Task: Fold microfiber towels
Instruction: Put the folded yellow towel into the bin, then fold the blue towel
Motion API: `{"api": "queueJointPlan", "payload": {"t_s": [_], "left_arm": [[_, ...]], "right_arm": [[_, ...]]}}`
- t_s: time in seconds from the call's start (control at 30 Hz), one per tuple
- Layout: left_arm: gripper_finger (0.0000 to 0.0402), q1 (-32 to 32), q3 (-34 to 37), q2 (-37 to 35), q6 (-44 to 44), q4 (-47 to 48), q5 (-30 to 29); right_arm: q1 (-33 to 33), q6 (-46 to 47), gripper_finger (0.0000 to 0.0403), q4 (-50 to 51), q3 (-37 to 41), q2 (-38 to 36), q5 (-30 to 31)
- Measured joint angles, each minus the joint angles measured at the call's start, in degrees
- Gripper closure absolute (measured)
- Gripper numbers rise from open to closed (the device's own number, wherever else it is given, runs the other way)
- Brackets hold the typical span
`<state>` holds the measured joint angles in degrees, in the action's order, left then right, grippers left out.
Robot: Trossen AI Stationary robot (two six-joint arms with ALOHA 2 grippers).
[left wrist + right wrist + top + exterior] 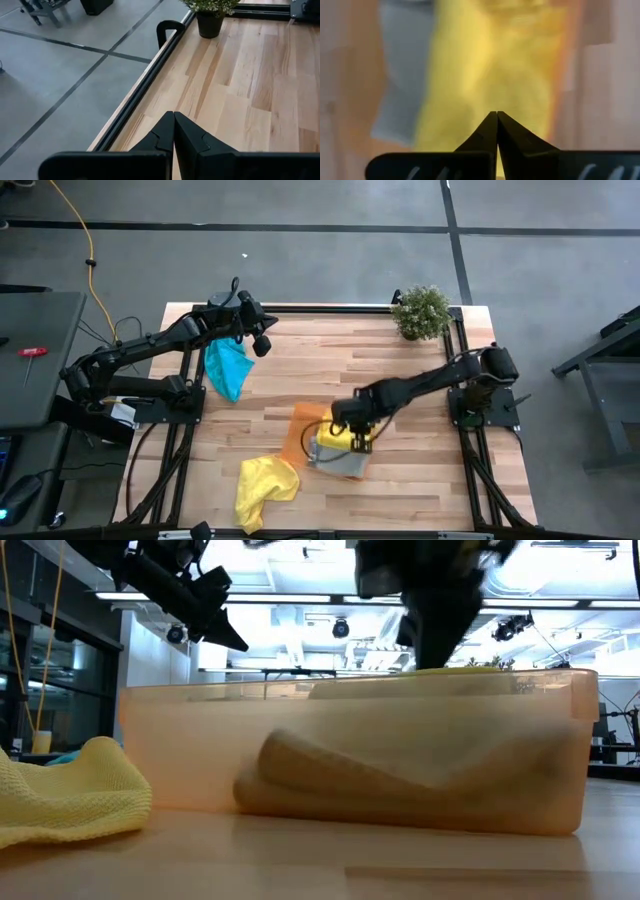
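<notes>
A translucent orange tray (299, 423) sits mid-table; inside it a yellow towel (335, 439) lies on a light grey towel (347, 466). My right gripper (352, 436) hangs shut just above that yellow towel (485, 75), fingers pointing down with nothing between them. A second yellow towel (264, 484) lies crumpled near the front edge, left of the tray (350, 760). A teal-blue towel (228, 368) lies bunched on the table at the far left. My left gripper (263, 342) is shut and empty in the air beside it (174, 116).
A small potted plant (421, 311) stands at the table's far right corner. A black frame rail (150, 75) runs along the far edge. Bare wood lies between the teal-blue towel and the plant, and to the right of the tray.
</notes>
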<state>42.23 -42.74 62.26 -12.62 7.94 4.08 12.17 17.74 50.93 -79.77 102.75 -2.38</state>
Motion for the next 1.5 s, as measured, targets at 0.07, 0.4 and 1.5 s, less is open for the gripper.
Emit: {"api": "queueJointPlan", "payload": {"t_s": [0.07,0.4,1.5], "left_arm": [[0.0401,0.0,0.0,0.0,0.0,0.0,0.0],[0.0402,0.0,0.0,0.0,0.5,0.0,0.2],[0.0401,-0.3,3.1,-10.5,9.3,7.5,11.8]], "right_arm": [[1.6,0.4,0.0403,-0.4,0.0,0.4,-0.2],[5.3,1.5,0.0403,-2.5,0.0,6.5,-2.6],[-22.3,13.9,0.0403,-51.2,35.7,-29.2,0.1]]}}
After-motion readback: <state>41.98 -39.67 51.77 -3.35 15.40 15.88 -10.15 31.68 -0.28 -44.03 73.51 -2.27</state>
